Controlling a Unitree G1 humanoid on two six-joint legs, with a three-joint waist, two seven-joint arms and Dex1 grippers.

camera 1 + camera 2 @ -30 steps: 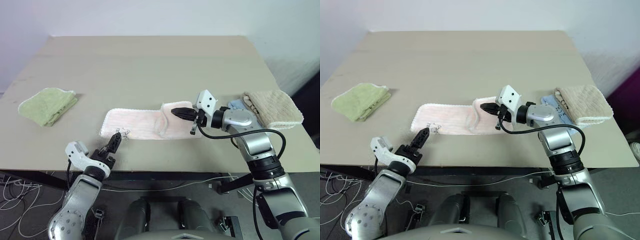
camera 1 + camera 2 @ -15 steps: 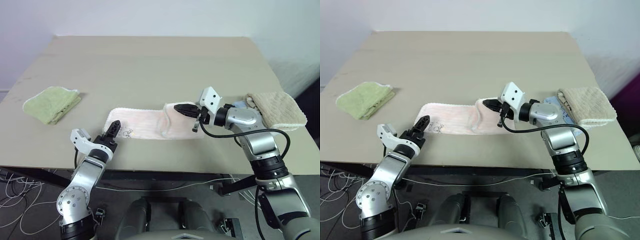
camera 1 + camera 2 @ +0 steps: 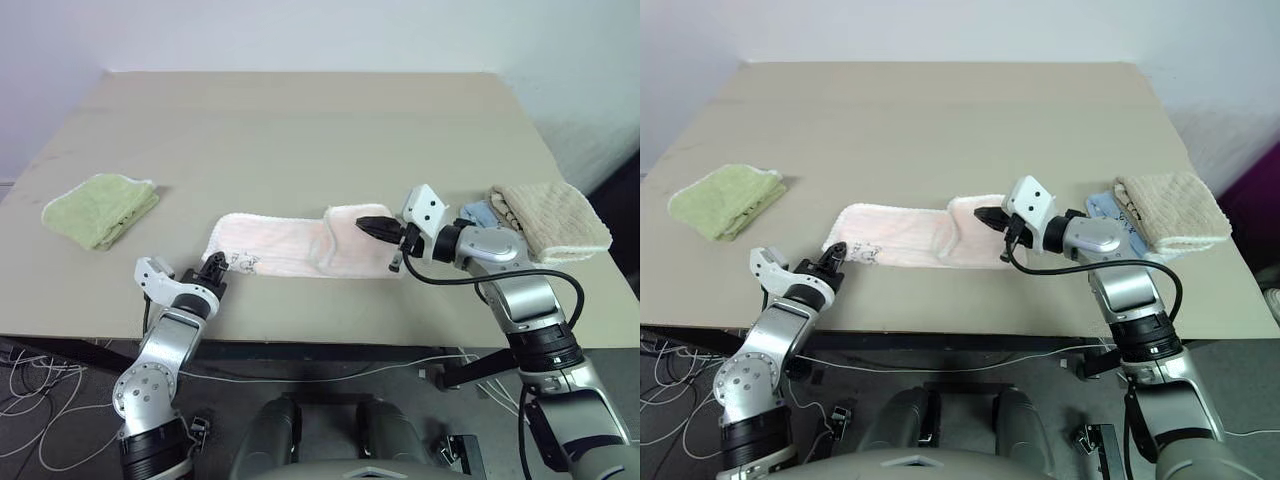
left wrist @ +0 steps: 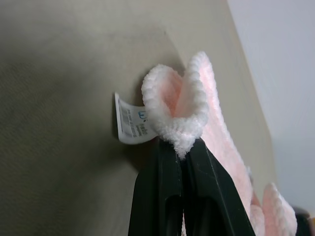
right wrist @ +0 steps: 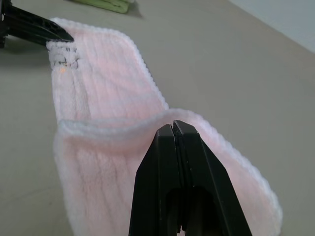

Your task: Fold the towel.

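Left fingers clamped on towel's near corner, right shut and empty above folded end, open table beyond.

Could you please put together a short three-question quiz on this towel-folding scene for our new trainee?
1. True or false: the left gripper is shut on the pink towel.
2. What lies at the table's left side? A) green towel B) mug C) book
3. Fill in: the right gripper hovers shut over the pink towel's ____ end.

Key: 1 true; 2 A; 3 right, its folded-over end.
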